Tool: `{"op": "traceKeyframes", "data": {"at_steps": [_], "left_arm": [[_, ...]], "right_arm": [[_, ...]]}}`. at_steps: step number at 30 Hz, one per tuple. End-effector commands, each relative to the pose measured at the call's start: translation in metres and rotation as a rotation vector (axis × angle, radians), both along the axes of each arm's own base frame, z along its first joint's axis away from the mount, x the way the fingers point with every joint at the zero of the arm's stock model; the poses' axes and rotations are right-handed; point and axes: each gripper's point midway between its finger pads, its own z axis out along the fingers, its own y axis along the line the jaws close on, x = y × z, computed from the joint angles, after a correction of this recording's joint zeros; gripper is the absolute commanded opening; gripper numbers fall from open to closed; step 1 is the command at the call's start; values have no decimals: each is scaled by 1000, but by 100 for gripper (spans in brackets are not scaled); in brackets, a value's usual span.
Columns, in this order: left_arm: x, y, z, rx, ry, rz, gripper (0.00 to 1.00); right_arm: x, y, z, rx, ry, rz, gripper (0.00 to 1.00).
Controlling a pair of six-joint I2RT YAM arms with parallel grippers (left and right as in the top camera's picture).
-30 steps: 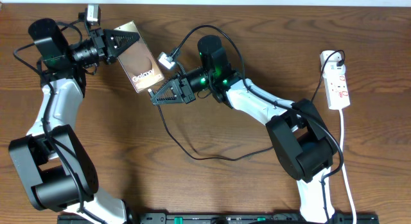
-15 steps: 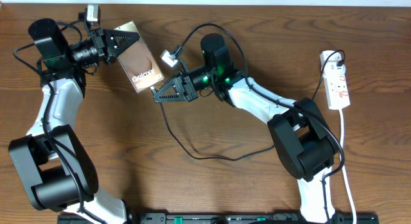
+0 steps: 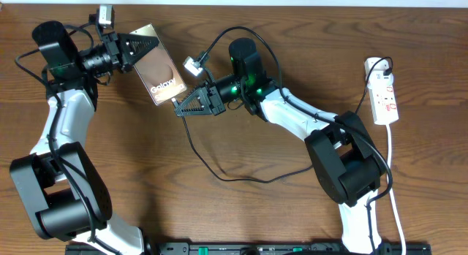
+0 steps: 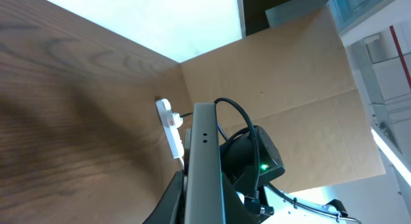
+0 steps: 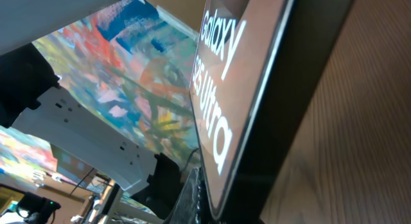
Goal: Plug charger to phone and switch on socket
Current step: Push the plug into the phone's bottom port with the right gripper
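phone (image 3: 155,69) is held off the table, tilted, its upper end clamped in the left gripper (image 3: 144,44). overhead: the right gripper (image 3: 178,106) sits at the phone's lower end, pinched narrow on what appears to be the connector end of the charger (image 3: 219,172), whose slack loops over the table (image 3: 241,218) behind it. the socket (image 3: 385,99) lies well apart at the right edge, untouched. left wrist: the phone (image 4: 204,166) shows edge-on and upright between the fingers, with the right arm (image 4: 257,161) just behind. right wrist: the phone (image 5: 257,89) takes up part of the frame, lettering legible, but the port and tip are not visible. judgement: insertion is in hand; the tip should be kept in line with the phone's long axis and pushed gently while the left holds firm. room around the socket is open; cable slack is ample.
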Motion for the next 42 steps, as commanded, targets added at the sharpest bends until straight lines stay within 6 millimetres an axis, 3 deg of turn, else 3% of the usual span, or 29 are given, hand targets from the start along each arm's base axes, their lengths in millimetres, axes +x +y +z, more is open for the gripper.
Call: {"op": "traceKeyframes", "data": {"at_steps": [1, 42], "left_arm": [[-6, -3, 4, 2, -34, -44, 7], [-6, -3, 4, -10, -5, -45, 7]], "right_arm": [[3, -3, -2, 6, -7, 1, 1], [7, 1, -4, -6, -7, -31, 1]]}}
